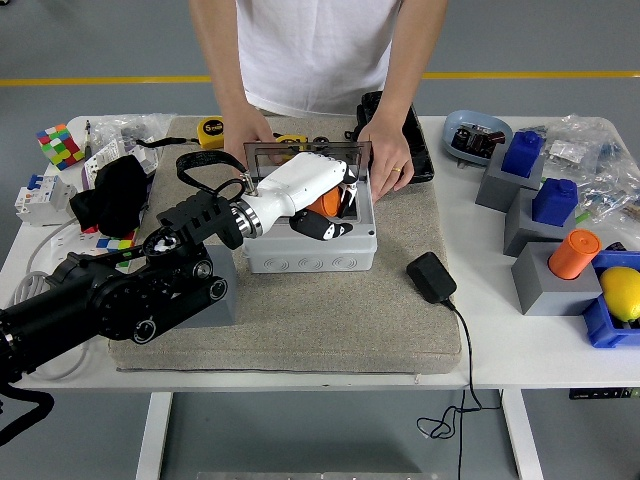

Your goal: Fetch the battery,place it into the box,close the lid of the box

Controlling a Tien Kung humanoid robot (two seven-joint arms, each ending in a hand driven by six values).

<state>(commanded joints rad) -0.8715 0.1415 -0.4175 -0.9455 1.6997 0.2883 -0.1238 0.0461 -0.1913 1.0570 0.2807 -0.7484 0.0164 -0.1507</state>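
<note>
My left hand [325, 207], white with dark fingertips, is curled around an orange cylindrical battery [322, 202] and hovers over the opening of the grey box [310, 248] on the beige mat. The box's clear lid [308, 155] stands upright at the back. A person at the far side steadies the box, one hand [385, 160] on its right back corner and the other hand [252, 135] at its left back corner. The right arm is out of sight.
A grey holder block [215, 290] sits left of the box, partly behind my forearm. A black adapter [431, 277] with its cable lies right of the box. Grey blocks with blue and orange batteries [573, 254] stand at far right. A puzzle cube [60, 145] is at far left.
</note>
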